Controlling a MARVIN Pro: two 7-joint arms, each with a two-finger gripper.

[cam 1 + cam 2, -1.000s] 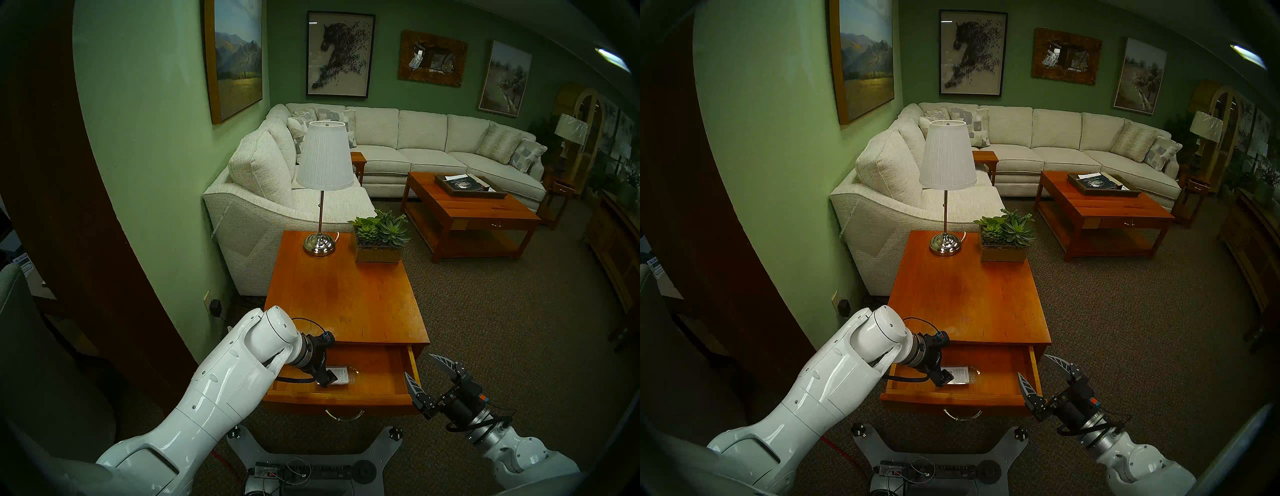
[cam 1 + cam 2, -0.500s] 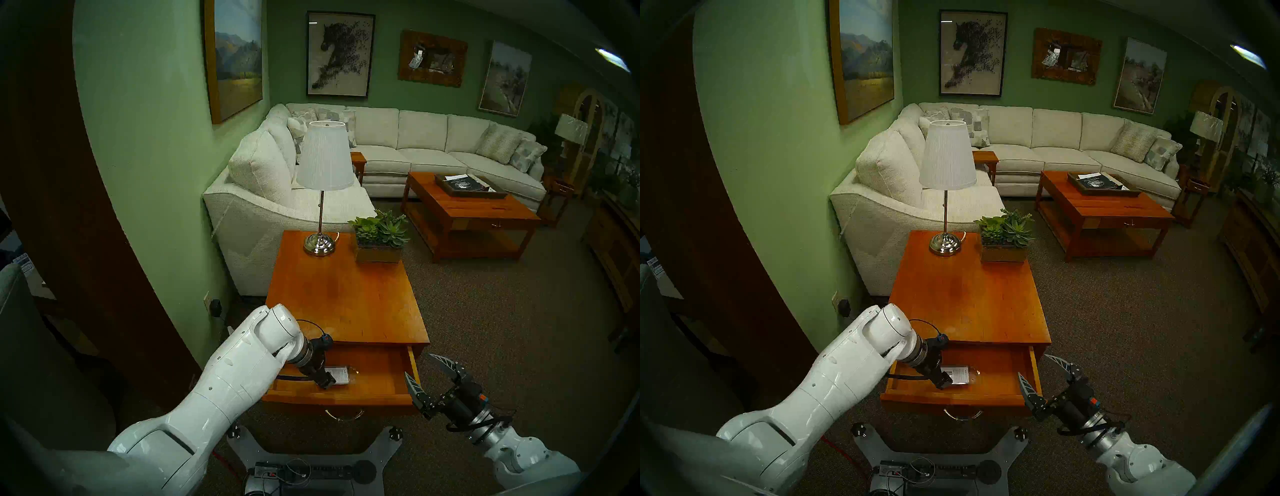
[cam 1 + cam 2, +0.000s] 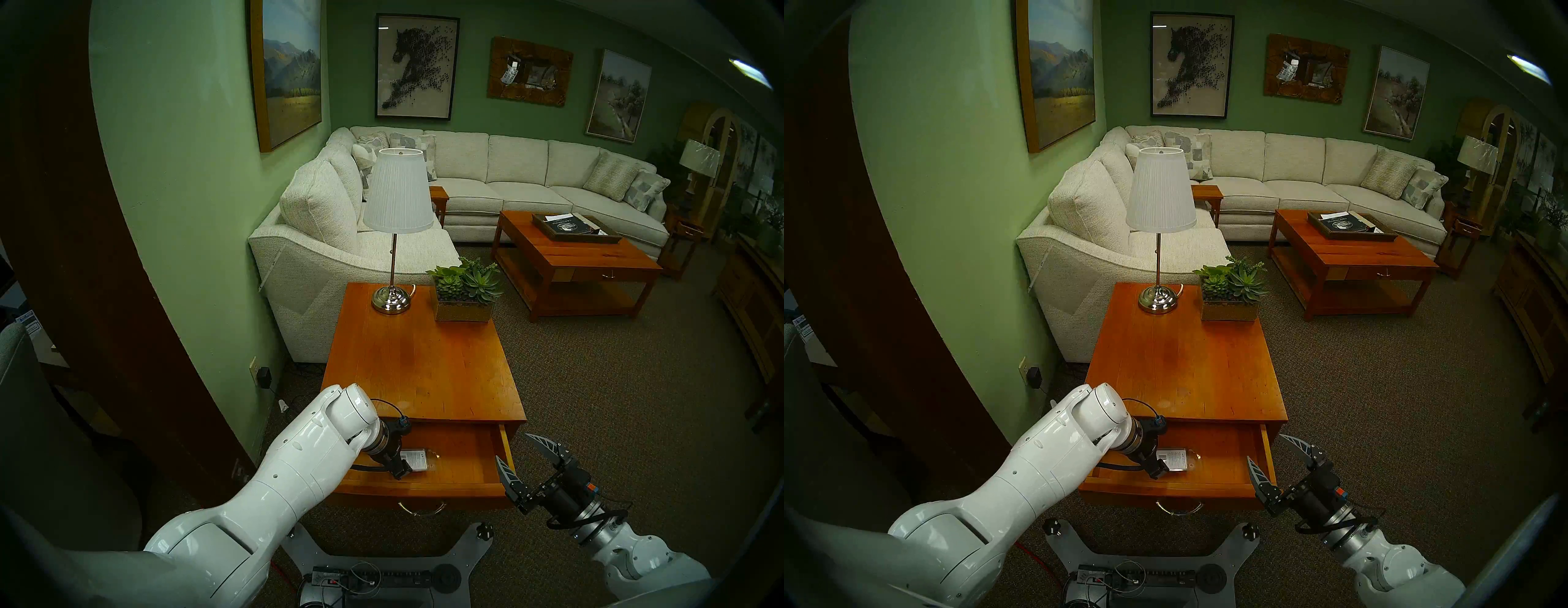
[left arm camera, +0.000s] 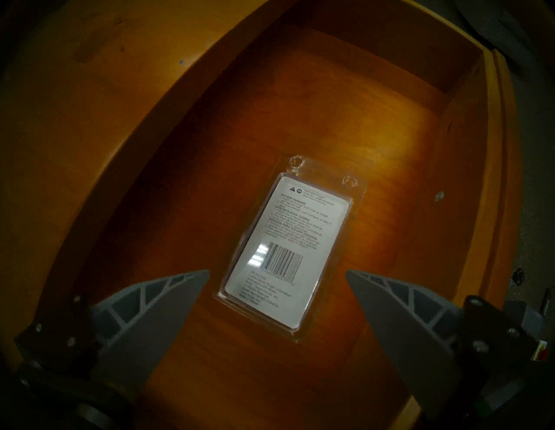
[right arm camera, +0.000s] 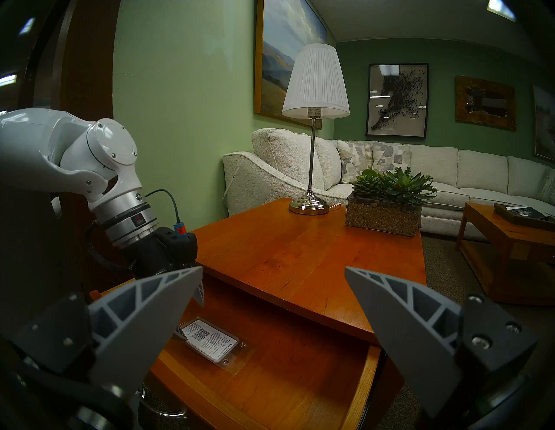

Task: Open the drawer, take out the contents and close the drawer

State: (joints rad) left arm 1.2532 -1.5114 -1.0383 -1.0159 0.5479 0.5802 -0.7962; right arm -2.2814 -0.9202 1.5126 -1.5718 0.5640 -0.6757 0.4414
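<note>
So the drawer [image 3: 462, 463] is already pulled out, and the packet [image 4: 288, 252] lies flat on its floor, left of middle. The left gripper [image 4: 277, 274] has dropped lower over the packet's near end in the last second, jaws wide and holding nothing, so the grab looks imminent. The right gripper [image 3: 519, 460] hangs open and empty by the drawer's right corner, same as before.

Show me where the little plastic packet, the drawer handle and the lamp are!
plastic packet [image 4: 286, 252], left wrist view, on its white barcode label.
drawer handle [image 3: 422, 508], head left view, middle of the curved metal bar.
lamp [image 3: 398, 191], head left view, on its white shade.
</note>
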